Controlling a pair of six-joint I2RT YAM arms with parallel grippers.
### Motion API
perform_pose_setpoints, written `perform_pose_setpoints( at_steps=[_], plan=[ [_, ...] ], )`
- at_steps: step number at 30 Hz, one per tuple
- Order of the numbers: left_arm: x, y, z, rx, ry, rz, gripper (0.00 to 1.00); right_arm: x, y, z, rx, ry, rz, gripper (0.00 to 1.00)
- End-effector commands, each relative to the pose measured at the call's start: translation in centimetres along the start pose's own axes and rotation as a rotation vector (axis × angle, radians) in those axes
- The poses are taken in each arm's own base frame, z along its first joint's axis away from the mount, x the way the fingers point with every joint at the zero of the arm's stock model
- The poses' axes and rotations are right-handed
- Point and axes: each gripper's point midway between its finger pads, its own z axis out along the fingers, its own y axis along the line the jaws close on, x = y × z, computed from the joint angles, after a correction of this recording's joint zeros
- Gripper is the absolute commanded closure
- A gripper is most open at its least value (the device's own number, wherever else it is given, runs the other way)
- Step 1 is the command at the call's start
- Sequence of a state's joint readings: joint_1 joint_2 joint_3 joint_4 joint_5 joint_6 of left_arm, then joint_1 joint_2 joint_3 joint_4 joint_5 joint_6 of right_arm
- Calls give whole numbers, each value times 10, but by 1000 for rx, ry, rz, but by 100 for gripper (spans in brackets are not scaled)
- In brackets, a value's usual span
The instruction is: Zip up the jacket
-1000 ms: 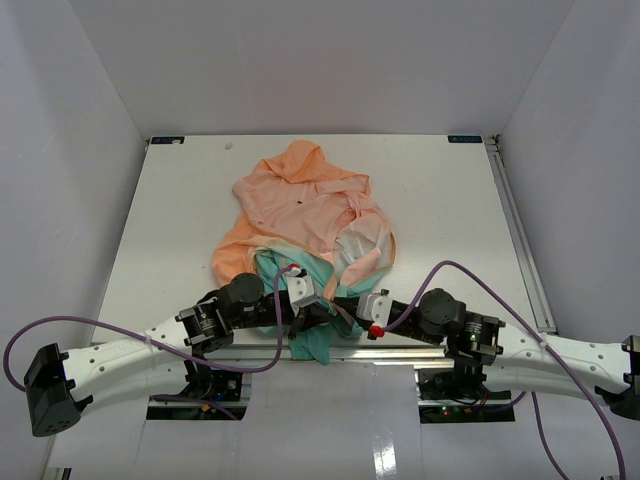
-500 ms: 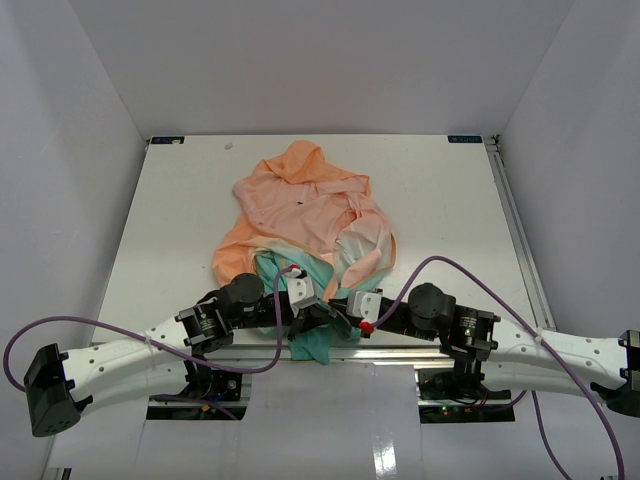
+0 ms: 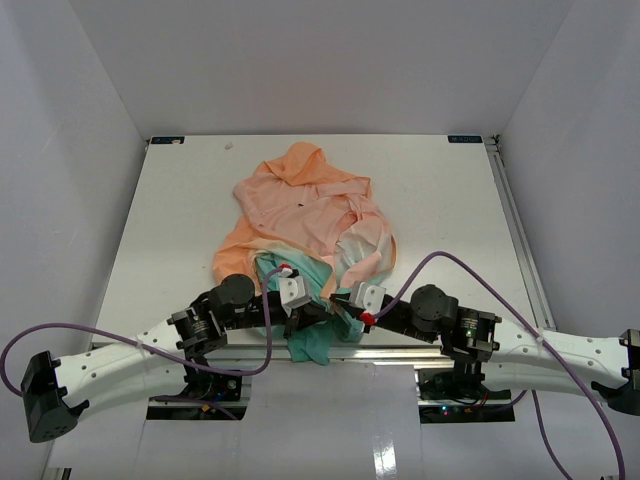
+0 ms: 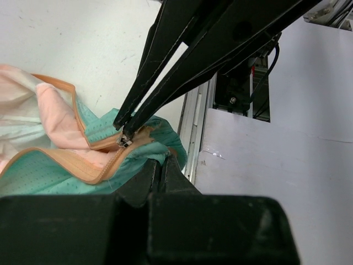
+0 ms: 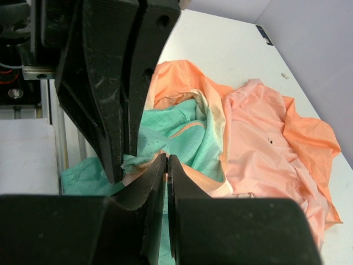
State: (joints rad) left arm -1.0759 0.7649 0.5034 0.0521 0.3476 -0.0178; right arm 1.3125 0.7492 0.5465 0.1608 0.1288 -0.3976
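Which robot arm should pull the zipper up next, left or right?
Probably right: the right pincer is shut on the small metal zipper pull of the thin peach-and-teal fabric jacket, while the left pincer pinches the teal hem just beside it, ready to anchor.

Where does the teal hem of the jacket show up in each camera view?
Top external: the teal hem lies at bottom centre, between the two wrists.
Left wrist: the hem is at lower left, reaching toward the middle.
Right wrist: the hem is at centre, just past the dark jaws.
Shared landmark: the metal rail at the table's near edge, beside the hem in every view.
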Motion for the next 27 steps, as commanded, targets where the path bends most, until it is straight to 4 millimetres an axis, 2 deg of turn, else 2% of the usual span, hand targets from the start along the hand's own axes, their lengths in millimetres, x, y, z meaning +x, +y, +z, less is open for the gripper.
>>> perform_pose_setpoints(
  at_steps=[1,7,10,13,17,23,24,27],
  plan=[
    [-44,-27,-12,124,-156,74,100,-5,-38,-6,195,18,86,92],
    [-62,-39,-23,173,-234,115,100,-31,-18,0,51,-71,195,92],
    [-69,-44,-27,190,-261,130,100,-28,-19,7,57,-50,223,92],
    [-77,-46,-32,190,-286,139,100,-18,-29,11,105,-17,259,92],
    [-88,-44,-40,165,-317,148,100,6,-54,11,201,39,316,92],
    [-113,-28,-56,32,-371,145,100,69,-109,10,361,132,439,92],
    [-117,-27,-59,23,-381,148,100,79,-120,11,398,149,441,92],
    [-123,-26,-66,2,-397,143,100,92,-168,16,489,158,444,92]
  ],
)
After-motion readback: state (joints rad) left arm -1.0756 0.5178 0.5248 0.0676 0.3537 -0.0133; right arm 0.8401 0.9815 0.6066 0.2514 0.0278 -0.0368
